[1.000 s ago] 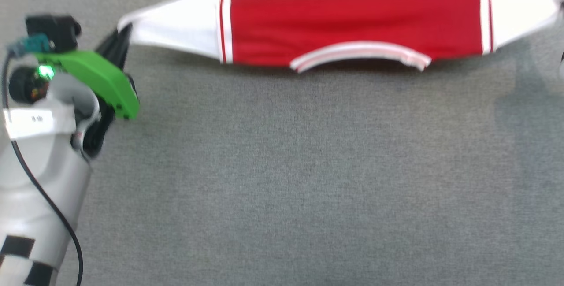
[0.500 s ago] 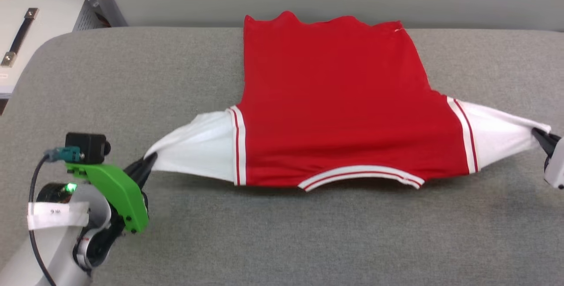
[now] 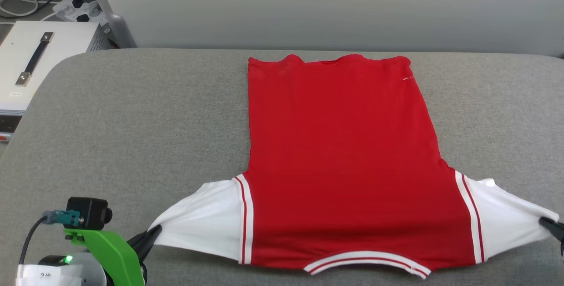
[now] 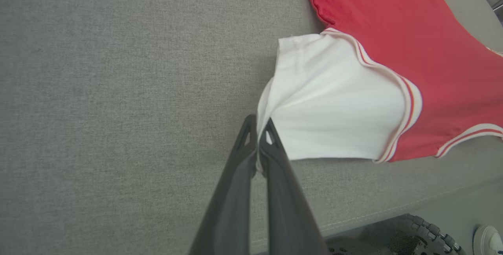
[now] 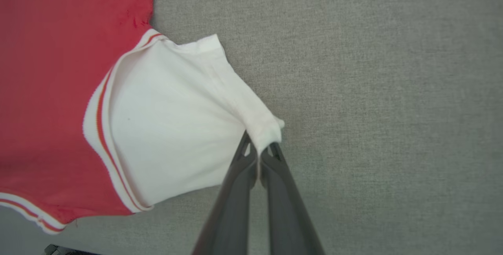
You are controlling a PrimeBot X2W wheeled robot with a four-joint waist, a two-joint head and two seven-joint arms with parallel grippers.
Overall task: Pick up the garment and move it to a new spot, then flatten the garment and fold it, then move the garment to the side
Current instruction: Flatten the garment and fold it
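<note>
Left gripper (image 4: pixel 259 123): fingers pressed together, pinching a sleeve of the garment (image 3: pixel 339 167).
Right gripper (image 5: pixel 259 147): fingers pressed together, pinching the other sleeve.

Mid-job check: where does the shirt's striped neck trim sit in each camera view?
Head view: striped neck trim at the bottom edge, right of centre.
Left wrist view: the trim at the right edge, below middle.
Right wrist view: the trim in the bottom-left corner.
Shared landmark: the garment, its red body beside it.

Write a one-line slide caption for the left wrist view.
Left jaws, shut, pinch the white sleeve of a red T-shirt spread on a grey table.
</note>
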